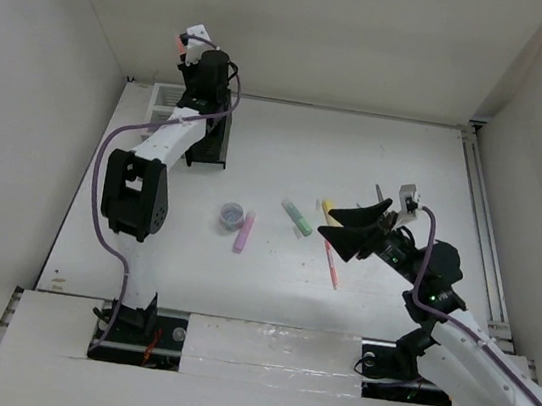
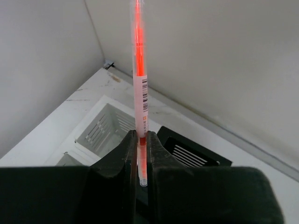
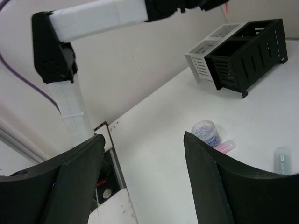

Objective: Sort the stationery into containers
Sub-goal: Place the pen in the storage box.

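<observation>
The left hand is clamped tight on a slim clear pen with an orange core. It grips the pen near its lower end and holds it upright, high over the far left corner of the white worktop. Below stand the two joined containers, the white slatted box in the corner and the black slatted box against it, both open-topped. The pen is above them and inside neither.

The right hand hangs over the middle-right of the worktop, fingers spread wide with nothing between them. Beside it lie a yellow marker and a thin pink pen. A pale green marker lies further left. Beyond that, a pink-purple marker sits just beside a small round clear pot of purplish bits. Bare worktop separates these from the boxes. Plain white walls close in the left, far and right sides.
</observation>
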Robot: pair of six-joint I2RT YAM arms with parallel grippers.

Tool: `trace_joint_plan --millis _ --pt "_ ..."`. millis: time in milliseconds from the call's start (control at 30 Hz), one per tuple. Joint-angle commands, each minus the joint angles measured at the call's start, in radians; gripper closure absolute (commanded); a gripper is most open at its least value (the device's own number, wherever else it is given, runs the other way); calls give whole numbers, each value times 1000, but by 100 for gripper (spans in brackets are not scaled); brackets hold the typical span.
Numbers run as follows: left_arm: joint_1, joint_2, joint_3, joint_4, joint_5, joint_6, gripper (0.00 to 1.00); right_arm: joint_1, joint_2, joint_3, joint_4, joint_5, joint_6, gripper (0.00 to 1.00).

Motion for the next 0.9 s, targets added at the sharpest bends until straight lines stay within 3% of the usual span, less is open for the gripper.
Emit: trace_joint_plan --millis 0,200,467,567,867 --pt "2 25 74 122 -83 103 100 9 -29 8 14 -20 -30 25" --pt "95 43 82 158 -3 57 100 18 -29 8 3 -29 -49 25" --pt "96 133 100 220 -13 96 100 28 15 -3 13 -19 -69 25" --pt "96 143 116 189 47 41 100 28 24 -3 13 -19 -78 25" --pt "42 78 -25 250 193 -95 100 38 87 -3 57 -28 -78 25"
